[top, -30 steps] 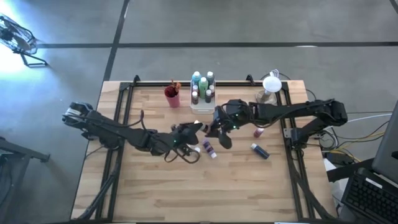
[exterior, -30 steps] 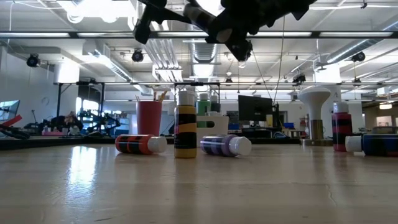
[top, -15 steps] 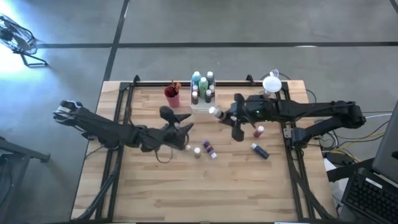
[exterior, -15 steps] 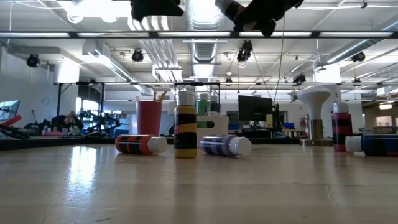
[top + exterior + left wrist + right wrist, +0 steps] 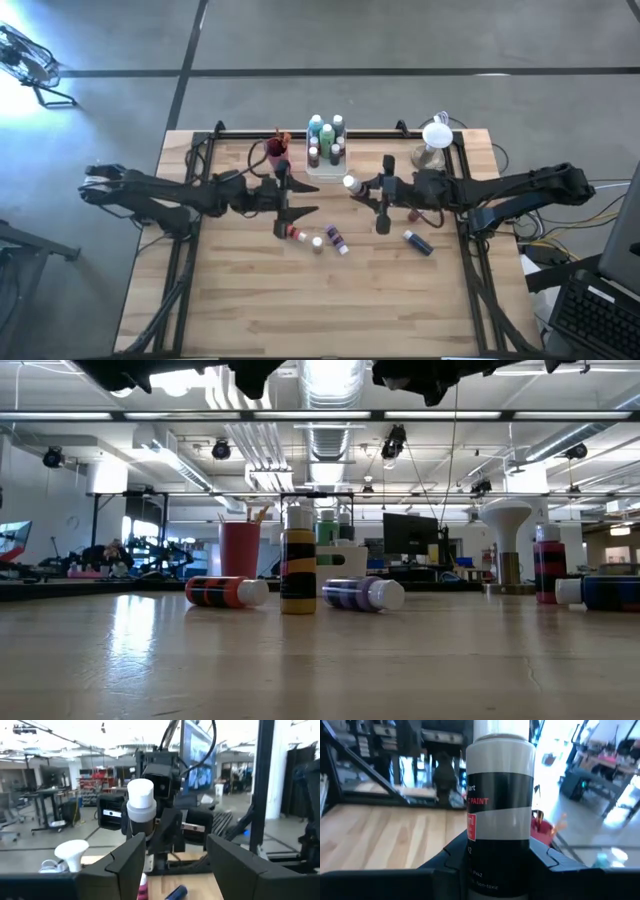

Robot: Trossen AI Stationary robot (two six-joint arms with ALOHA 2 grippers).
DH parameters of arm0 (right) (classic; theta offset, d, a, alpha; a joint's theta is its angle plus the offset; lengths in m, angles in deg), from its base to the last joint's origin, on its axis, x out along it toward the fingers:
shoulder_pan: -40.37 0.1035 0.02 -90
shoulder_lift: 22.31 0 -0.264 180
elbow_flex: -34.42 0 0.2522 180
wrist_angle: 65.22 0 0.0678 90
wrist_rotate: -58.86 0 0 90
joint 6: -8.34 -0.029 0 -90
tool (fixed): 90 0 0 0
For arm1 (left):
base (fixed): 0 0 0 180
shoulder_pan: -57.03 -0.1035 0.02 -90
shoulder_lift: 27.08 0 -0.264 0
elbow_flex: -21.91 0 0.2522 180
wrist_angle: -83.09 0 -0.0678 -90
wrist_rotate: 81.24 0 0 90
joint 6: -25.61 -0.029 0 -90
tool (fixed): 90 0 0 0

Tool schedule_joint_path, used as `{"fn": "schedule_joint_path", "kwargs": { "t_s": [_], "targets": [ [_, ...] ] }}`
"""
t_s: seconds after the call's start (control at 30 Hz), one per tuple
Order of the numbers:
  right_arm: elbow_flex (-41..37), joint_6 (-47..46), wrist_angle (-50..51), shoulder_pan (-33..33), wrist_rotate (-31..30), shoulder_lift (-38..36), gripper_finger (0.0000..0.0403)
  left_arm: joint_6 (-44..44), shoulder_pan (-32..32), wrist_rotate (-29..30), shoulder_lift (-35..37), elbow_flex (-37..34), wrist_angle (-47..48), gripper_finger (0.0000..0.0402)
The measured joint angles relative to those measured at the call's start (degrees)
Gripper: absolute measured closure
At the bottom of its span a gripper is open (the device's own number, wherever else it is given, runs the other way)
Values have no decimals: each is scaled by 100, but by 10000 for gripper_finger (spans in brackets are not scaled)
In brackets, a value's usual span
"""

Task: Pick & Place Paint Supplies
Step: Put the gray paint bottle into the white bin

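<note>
A wooden counter (image 5: 250,290) carried the work, with 2 dark arms reaching in from either side toward its middle. The left gripper (image 5: 283,205) hung above the boards just in front of the magenta cup (image 5: 276,155), its fingers (image 5: 125,862) spread wide and holding nothing, apparently free to go for another bottle. The right gripper (image 5: 372,195) hovered opposite it, near the translucent tray (image 5: 322,172), its fingers closed on a paint bottle (image 5: 499,805) with a black-and-grey label and a white cap (image 5: 349,183); the bottle was held by its body, cap pointing toward the tray, probably so it could be stood upright among the others.

The tray, at the far edge of the counter beside the cup, already held several bottles with white caps, green and dark ones among them. The cup held thin brushes (image 5: 258,513) standing on end.

5 bottles were waiting loose on the counter. The blue bottle (image 5: 418,242) lay on its side to the right, with a red bottle (image 5: 415,211) just behind it under the right arm. Between the grippers, a purple bottle (image 5: 336,240) and an orange-red bottle (image 5: 226,592) lay tipped over, and a small yellow bottle (image 5: 298,570) stood upright between them. The rolling ones would likely need a grip across the body.
</note>
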Motion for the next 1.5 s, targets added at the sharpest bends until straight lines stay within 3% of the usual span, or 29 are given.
{"fn": "schedule_joint_path", "kwargs": {
  "t_s": [0.33, 0.7, 1.17, 1.33, 1.5],
  "targets": [
    [-31, 258, -577, 24, -15, 378, 294, -175, -9, -78, -317, 317, -249, 186],
    [-29, 311, -780, 166, 44, 382, 294, -478, -32, 227, -404, 479, -294, 186],
    [-27, 534, -855, 345, 42, 380, 294, -559, -53, 14, -1153, 1218, -357, 186],
    [-27, 499, -708, 345, 39, 380, 294, -666, -53, -14, -1198, 1588, 391, 186],
    [-25, 376, -577, 345, 41, 380, 294, -876, -53, 121, -1198, 2330, 2303, 186]
  ]
}}
